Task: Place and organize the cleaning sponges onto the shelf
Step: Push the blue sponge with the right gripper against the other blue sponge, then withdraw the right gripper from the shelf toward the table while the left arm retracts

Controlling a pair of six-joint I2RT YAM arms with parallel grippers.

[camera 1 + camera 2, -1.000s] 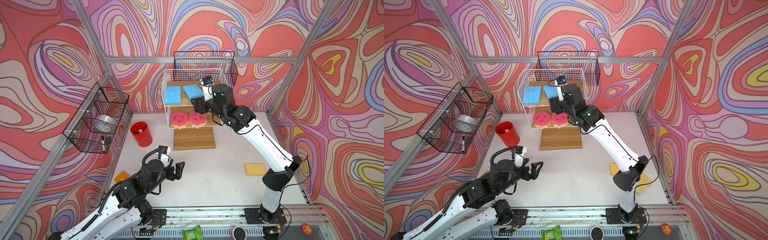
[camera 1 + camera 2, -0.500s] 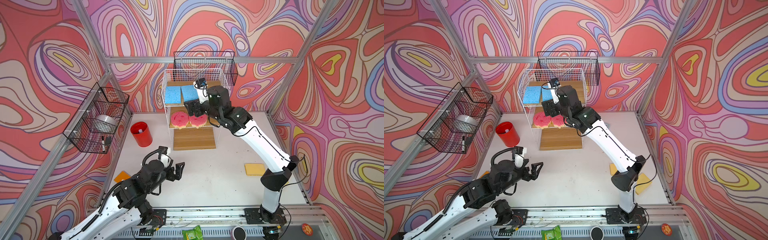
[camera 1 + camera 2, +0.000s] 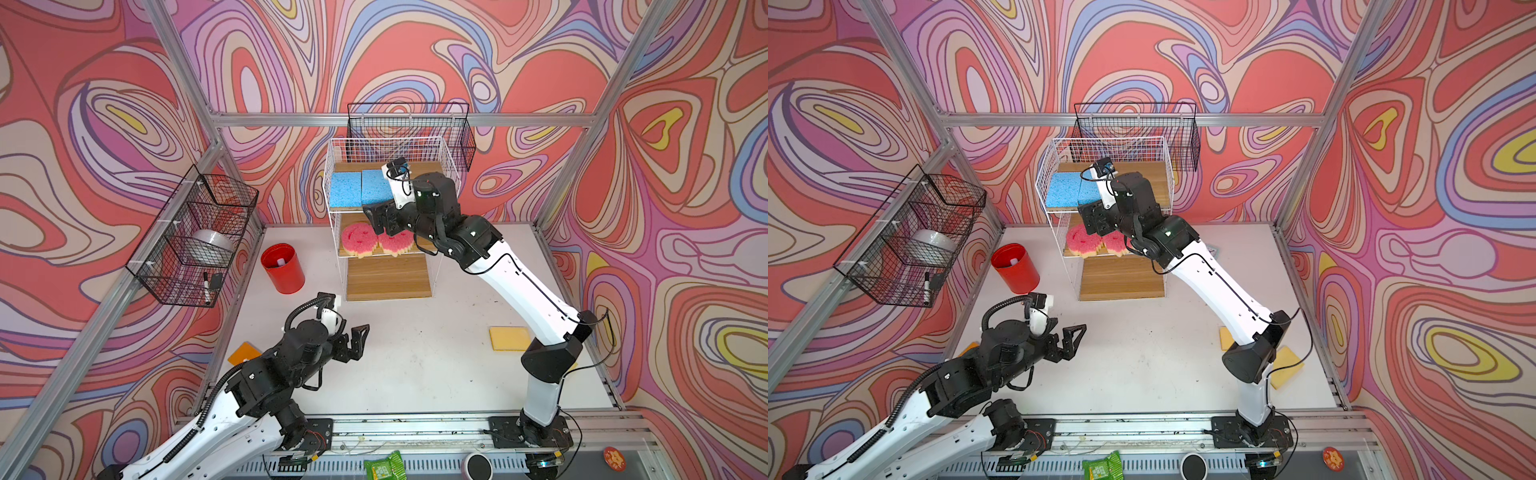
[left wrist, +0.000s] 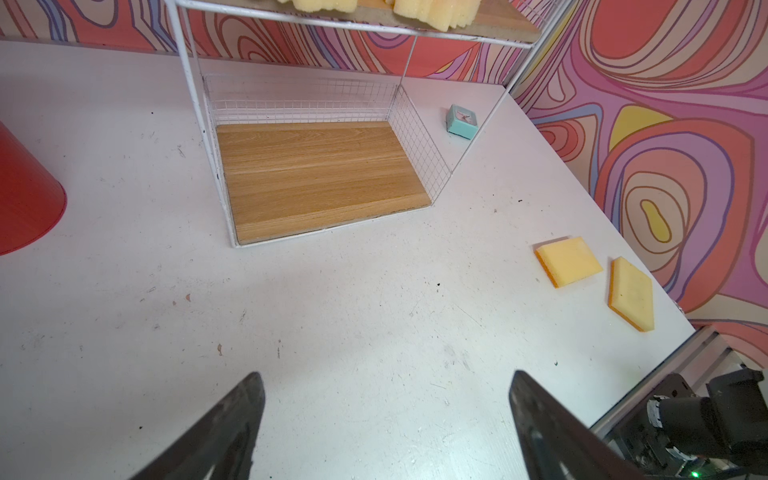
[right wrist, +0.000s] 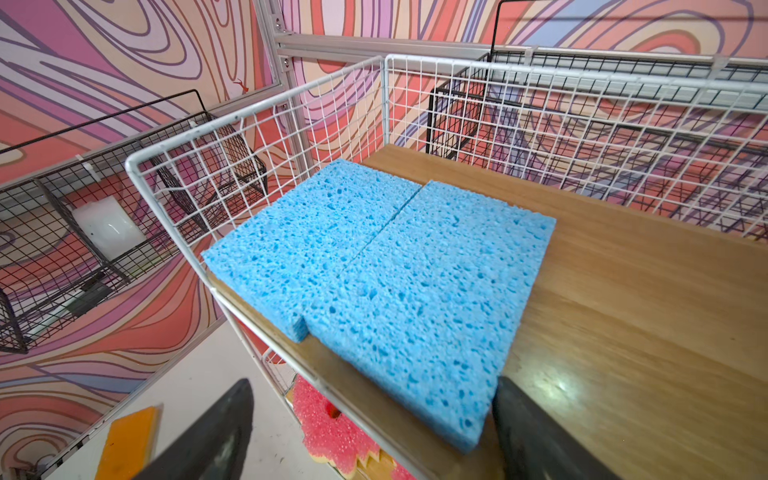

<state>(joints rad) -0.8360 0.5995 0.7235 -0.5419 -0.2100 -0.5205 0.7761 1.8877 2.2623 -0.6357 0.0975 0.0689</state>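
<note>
Two blue sponges [image 5: 316, 232] [image 5: 436, 291] lie flat and edge to edge on the fenced top board of the shelf [image 3: 428, 167]. Two pink smiley sponges [image 3: 359, 239] [image 3: 397, 246] sit side by side on the middle board, and the bottom board [image 4: 316, 174] is bare. Three orange-and-yellow sponges are still on the worktop [image 4: 332, 332]: two near each other by the right wall [image 4: 568, 261] [image 4: 631, 293], and one at the left edge [image 3: 245, 353], partly hidden by the left arm. The right claw [image 5: 372, 386] is spread and empty at the top board's front edge, with one finger just beside the nearer blue sponge's corner, so the blue pair looks finished. The left claw [image 3: 357, 338] is also spread and holds nothing, hanging over open worktop. The next move is probably to draw the right claw back clear of the wire frame. It then has to drop to a yellow sponge and pinch it across its short sides for the bottom board.
</note>
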